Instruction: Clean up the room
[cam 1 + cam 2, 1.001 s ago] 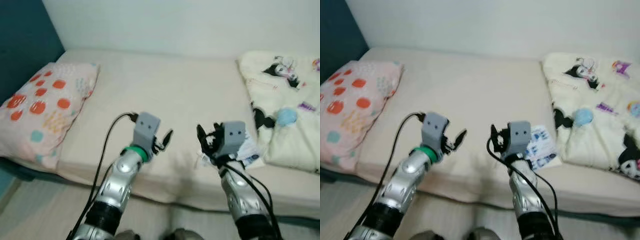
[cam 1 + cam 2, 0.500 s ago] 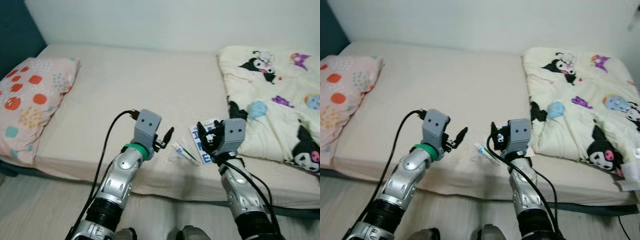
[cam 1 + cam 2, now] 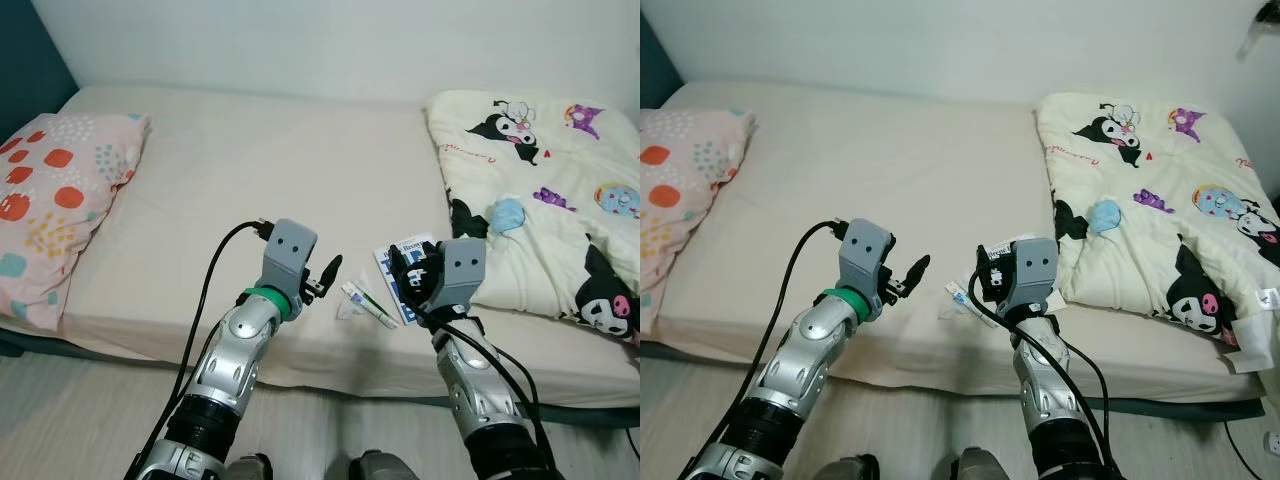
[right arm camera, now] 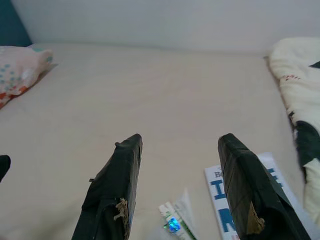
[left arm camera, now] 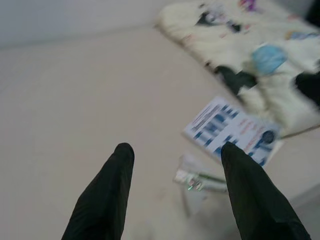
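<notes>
left gripper [image 3: 330, 277]: hovering high over the near edge of the bed, fingers spread wide with nothing between them, the wrapper just beyond its tips.
right gripper [image 4: 177, 185]: also over the bed's near edge, fingers [image 4: 116, 187] parted and holding nothing, poised above the wrapper and the leaflet.
wrapper [image 3: 366, 304]: a small clear packet with a green and white strip, lying flat on the bed between the two grippers, near the edge.
leaflet [image 5: 232, 131]: white with blue print, flat on the bed just beside the wrapper, its far side at the blanket.
bed [image 3: 260, 180]: plain cream sheet, bare through the middle.
blanket [image 3: 545, 190]: cream with cartoon prints, heaped on the bed's right part, beyond the leaflet.
pillow [image 3: 50, 205]: spotted pink, at the bed's left end, well apart from the litter.
step in hand: looks like lining up to pick litter off the bed, nothing grasped yet.
next move: i'd say lower one gripper onto the wrapper, straddle it and pinch; it is thin and flat, so the tips must press into the sheet.
</notes>
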### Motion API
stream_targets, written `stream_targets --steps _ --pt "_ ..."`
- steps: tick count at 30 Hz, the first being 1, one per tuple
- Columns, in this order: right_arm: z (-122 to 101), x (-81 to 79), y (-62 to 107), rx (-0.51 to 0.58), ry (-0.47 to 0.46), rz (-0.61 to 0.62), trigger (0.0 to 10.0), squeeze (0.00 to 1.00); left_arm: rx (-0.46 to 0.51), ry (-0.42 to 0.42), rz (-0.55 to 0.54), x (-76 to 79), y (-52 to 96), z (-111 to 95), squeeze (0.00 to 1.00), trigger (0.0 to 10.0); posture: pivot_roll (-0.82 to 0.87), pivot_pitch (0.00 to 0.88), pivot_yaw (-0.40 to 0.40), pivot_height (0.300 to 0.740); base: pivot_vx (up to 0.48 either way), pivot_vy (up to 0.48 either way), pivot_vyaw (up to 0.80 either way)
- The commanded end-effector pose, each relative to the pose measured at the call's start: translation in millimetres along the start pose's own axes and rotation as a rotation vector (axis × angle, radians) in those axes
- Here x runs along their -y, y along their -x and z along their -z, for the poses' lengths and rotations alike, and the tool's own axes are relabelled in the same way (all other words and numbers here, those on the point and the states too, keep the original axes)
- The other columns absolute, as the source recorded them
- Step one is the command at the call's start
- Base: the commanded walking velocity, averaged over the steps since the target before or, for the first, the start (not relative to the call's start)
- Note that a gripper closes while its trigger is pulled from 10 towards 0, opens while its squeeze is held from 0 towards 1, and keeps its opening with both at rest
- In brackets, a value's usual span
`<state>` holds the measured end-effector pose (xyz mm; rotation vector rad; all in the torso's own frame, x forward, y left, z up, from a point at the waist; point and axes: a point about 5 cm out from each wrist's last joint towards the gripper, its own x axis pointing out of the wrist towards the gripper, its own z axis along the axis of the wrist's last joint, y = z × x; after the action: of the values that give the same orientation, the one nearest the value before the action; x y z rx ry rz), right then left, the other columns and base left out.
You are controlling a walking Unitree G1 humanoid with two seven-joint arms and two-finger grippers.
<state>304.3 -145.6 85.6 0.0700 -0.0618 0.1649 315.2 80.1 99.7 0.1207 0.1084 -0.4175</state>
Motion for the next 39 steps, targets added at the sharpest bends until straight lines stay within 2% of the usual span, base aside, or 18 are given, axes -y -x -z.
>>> stream_targets --steps 1,14,39 --pt "7.2 -0.7 4.3 -0.033 -0.028 0.001 10.0 0.0 -0.016 0.01 -0.021 -3.1 1.9 7.2 0.0 10.0 -0.07 0.0 0.043 0.731 0.0 0.0 0.0" --pt "8.2 -4.9 4.0 -0.035 -0.044 -0.002 10.0 0.0 -0.024 0.005 -0.04 -5.0 2.2 9.8 0.0 10.0 -0.07 0.0 0.043 0.716 0.0 0.0 0.0" --pt "8.4 -0.4 4.3 -0.039 -0.037 0.013 10.0 0.0 -0.015 -0.003 -0.038 -5.0 2.5 8.4 0.0 10.0 -0.06 0.0 0.047 0.646 0.0 0.0 0.0"
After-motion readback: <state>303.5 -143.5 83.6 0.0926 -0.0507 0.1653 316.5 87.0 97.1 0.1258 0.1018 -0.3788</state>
